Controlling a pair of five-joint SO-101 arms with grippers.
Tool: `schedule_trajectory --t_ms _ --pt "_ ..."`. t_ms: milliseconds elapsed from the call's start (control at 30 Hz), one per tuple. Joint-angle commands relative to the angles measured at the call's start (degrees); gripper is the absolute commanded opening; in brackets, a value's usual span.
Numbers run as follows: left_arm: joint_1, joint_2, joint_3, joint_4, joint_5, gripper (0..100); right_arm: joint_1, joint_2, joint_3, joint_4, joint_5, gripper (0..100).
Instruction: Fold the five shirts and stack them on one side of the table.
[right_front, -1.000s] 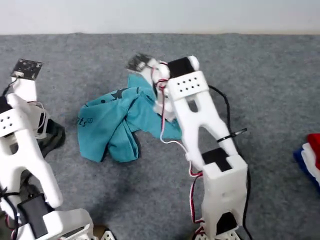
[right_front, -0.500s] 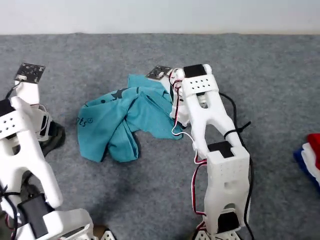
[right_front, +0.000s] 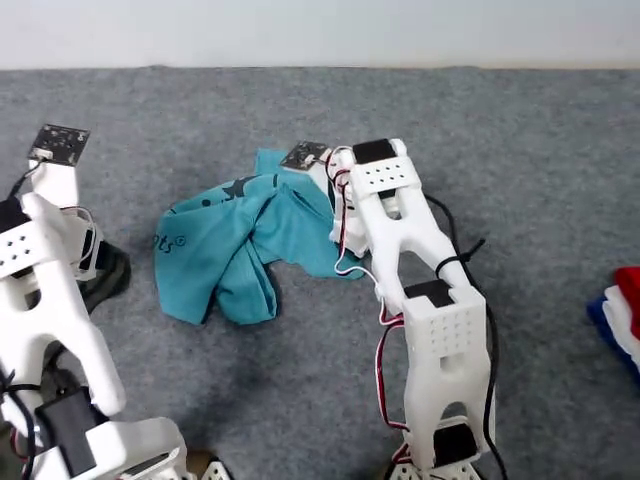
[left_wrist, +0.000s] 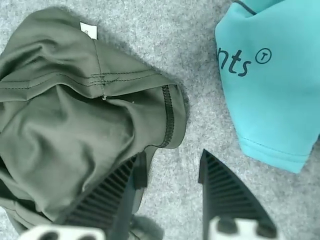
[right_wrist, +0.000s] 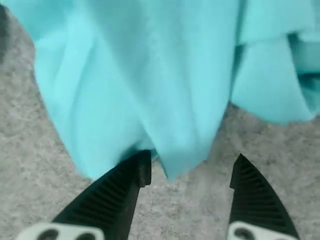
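Right wrist view has the right end effector (right_wrist: 192, 162) spread wide over the crumpled edge of the teal shirt (right_wrist: 150, 75) on the tabletop (right_wrist: 200, 215); closing here may pinch several layers and bunch the fold.

Dark lettering (left_wrist: 239, 61) with a small circled letter stands on the teal shirt (left_wrist: 272, 105), at its nine-o'clock edge seen from above. The white tag (left_wrist: 88, 31) on the olive shirt (left_wrist: 75, 130) bears nothing legible.

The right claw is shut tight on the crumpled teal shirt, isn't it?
Not quite. The right gripper is open, not shut tight. The right wrist view shows its fingers apart, with grey carpet between them, right at the edge of the crumpled teal shirt.
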Motion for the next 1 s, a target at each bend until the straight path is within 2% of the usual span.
schedule_trajectory --t_ms 0,200,400,667,833,967 --pt "-0.3 -0.4 -0.3 -1.0 -0.3 18 -0.1 0.3 -1.4 -1.5 0.6 27.0" --pt "-0.3 -0.4 -0.3 -1.0 -0.3 18 0.1 6.4 -10.3 -1.1 0.6 25.1" --pt "-0.4 -0.4 -0.3 -0.8 -0.3 18 0.1 12.6 -22.5 4.1 1.0 8.1" --pt "-0.2 -0.8 -0.3 -0.6 -0.1 18 0.1 14.6 -39.1 15.8 2.5 6.7" --pt "1.0 -0.9 -0.3 -0.4 0.0 18 0.0 9.8 -40.4 15.8 4.3 1.7" --pt "5.6 -1.0 -0.6 3.3 0.1 18 -0.5 5.1 -36.0 15.8 4.4 1.2"
